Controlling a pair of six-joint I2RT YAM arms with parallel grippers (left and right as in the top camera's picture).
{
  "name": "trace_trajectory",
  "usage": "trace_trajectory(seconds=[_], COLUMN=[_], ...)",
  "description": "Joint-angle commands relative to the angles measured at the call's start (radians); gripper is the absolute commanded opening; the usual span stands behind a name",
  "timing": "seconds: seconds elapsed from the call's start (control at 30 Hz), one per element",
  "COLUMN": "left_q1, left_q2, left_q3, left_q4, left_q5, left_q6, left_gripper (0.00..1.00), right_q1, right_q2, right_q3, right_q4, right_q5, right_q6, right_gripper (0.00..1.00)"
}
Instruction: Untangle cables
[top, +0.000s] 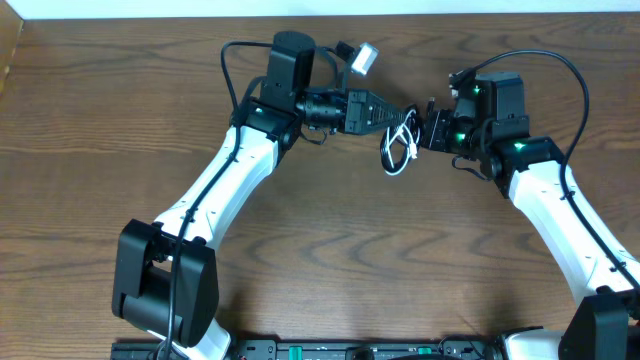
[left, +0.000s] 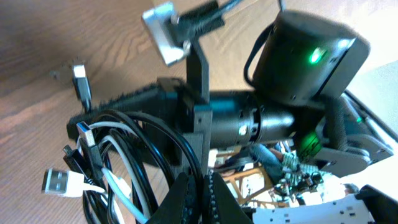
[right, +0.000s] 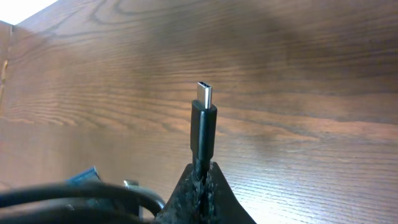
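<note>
The white cable (top: 398, 152) and the black cable (top: 411, 128) hang looped together between my two grippers, high above the wooden table (top: 330, 250). My left gripper (top: 405, 113) is shut on a black strand of the bundle. In the left wrist view its jaws (left: 200, 186) pinch the black cable (left: 158, 140); the white cable's flat plug (left: 59, 182) dangles to the left. My right gripper (top: 428, 128) is shut on the black cable's end. In the right wrist view its jaws (right: 202, 173) hold the black plug (right: 203, 121) pointing up.
The right arm's wrist housing with a green light (left: 311, 59) is close in front of the left gripper. A thick black arm wire (top: 545, 62) arcs over the right wrist. The table's far edge (top: 400, 12) runs well behind both grippers.
</note>
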Motion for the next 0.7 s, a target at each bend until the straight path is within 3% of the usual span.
trace_trajectory(seconds=[0.0,0.23,0.47,0.67], left_q1=[0.015,0.015,0.021,0.021], left_q2=[-0.011,-0.011,-0.011,-0.011], left_q3=[0.026,0.026,0.026,0.026], left_q4=[0.048,0.056,0.056,0.061], left_q5=[-0.016,-0.068,-0.191,-0.195], left_q6=[-0.127,-0.126,-0.171,-0.205], left_gripper=[0.08,0.07,0.07,0.07], right_q1=[0.003,0.003,-0.038,-0.073], right_q2=[0.002,-0.020,-0.152,-0.267], right_q3=[0.014,0.014,0.014,0.014], right_q4=[-0.005,-0.013,-0.105,-0.121], right_q5=[-0.074,-0.271,-0.277,-0.277], right_q6=[-0.027,-0.064,-0.109,-0.108], right_gripper=[0.01,0.01,0.01,0.01])
